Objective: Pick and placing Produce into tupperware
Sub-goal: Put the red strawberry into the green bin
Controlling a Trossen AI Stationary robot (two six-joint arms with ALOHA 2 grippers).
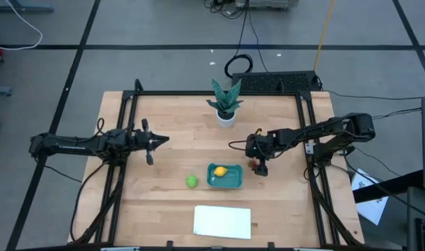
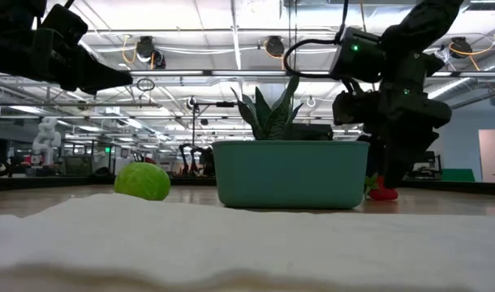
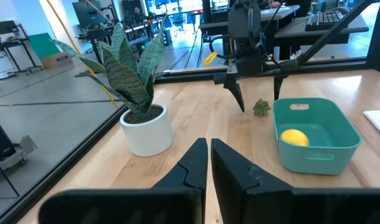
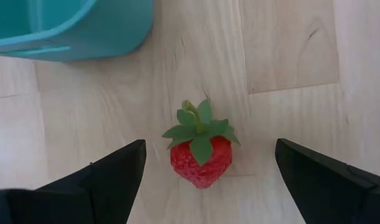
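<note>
The red strawberry [image 4: 200,155] with green leaves lies on the wood just right of the teal tub [image 1: 225,177]. My right gripper [image 4: 209,150] points down over it, open. One finger stands on each side of the berry and neither touches it. In the low view the strawberry [image 2: 383,193] sits beside the tub [image 2: 290,173], below my right gripper [image 2: 392,166]. The yellow fruit [image 1: 220,171] lies inside the tub. The lime-green fruit [image 1: 191,181] rests on the table left of the tub. My left gripper [image 1: 154,141] hovers shut over the table's left half.
A potted plant in a white pot [image 1: 226,106] stands at the far middle of the table. A flat white sheet [image 1: 222,222] lies near the front edge. Black frame rails [image 1: 310,132] run along the table's sides. Bare wood lies between the left gripper and the tub.
</note>
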